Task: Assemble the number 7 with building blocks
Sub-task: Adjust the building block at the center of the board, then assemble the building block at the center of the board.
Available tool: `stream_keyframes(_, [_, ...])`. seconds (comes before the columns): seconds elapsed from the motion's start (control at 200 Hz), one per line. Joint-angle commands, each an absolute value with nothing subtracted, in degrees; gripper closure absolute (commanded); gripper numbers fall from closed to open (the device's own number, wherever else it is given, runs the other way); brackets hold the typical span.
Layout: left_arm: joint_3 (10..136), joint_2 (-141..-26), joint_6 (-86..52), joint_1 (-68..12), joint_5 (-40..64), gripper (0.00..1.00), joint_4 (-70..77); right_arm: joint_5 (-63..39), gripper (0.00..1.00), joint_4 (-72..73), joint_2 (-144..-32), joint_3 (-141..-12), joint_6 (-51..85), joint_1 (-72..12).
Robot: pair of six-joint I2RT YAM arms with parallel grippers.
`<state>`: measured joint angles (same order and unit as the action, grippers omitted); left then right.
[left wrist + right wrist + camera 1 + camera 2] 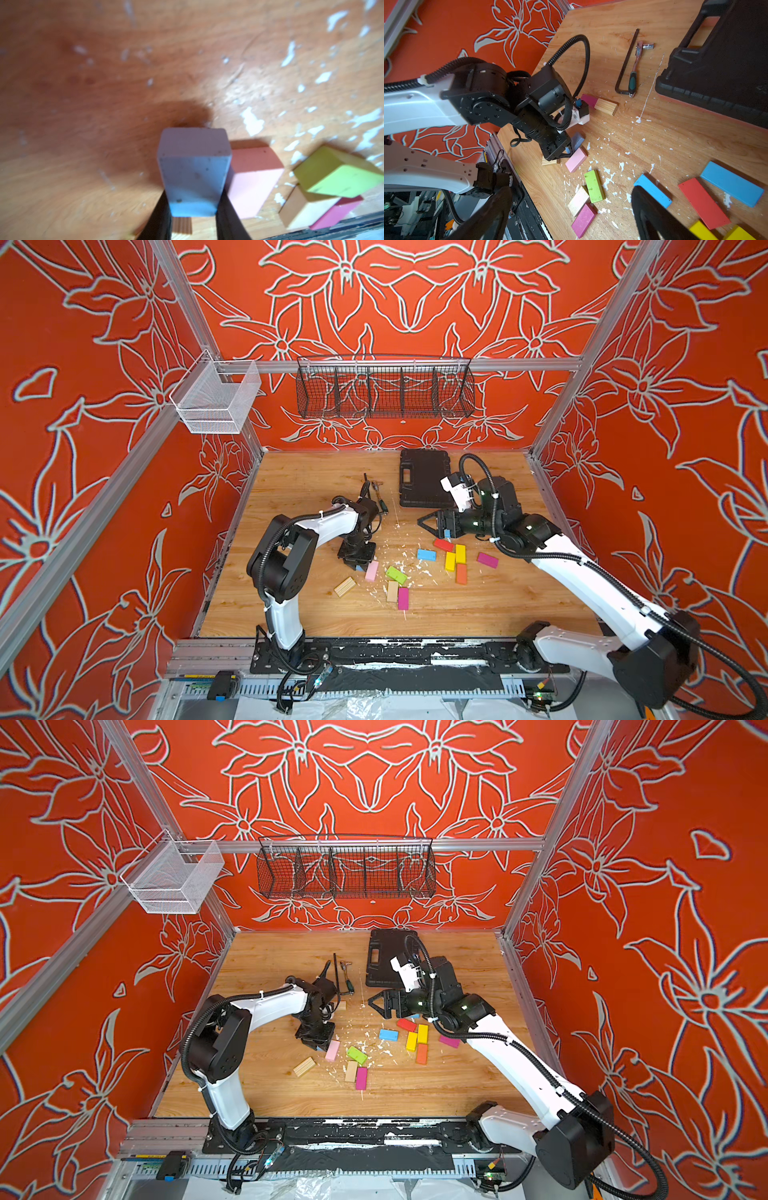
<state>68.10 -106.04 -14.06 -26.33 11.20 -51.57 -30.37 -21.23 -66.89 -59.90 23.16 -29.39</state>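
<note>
Top views: stereo pair, mounted high at the front, angled down toward the back wall. Both cover the whole table (pixel 311 489) and both arms. Left wrist cam: v. close, looks past left gripper (pixel 193 199) at tabletop. Right wrist cam: farther off, oblique across table toward left arm (pixel 415 108). Both wrist views share pink block (pixel 253 187).

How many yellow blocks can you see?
2. The nearer yellow block and the farther yellow block lie side by side, between the red block and the orange block. More could be hidden under the arms.
</note>
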Motion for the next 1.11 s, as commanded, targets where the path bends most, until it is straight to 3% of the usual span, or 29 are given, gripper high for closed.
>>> stream_keyframes(0.0, [68.0,-107.6,-16.2,-27.1,13.1,0.71,-49.8,-29.2,0.07,-22.2,-65.6,-59.8,22.9,-28.9])
stream_keyframes(0.575, [80.2,-116.3,-22.9,-29.1,12.9,0.72,-51.1,-29.2,0.07,-24.9,-61.8,-58.0,21.3,-26.4])
stream_keyframes(1.101, [83.5,-119.9,-23.7,-29.1,10.4,0.71,-53.0,-31.7,0.07,-23.2,-63.0,-56.8,21.8,-24.3])
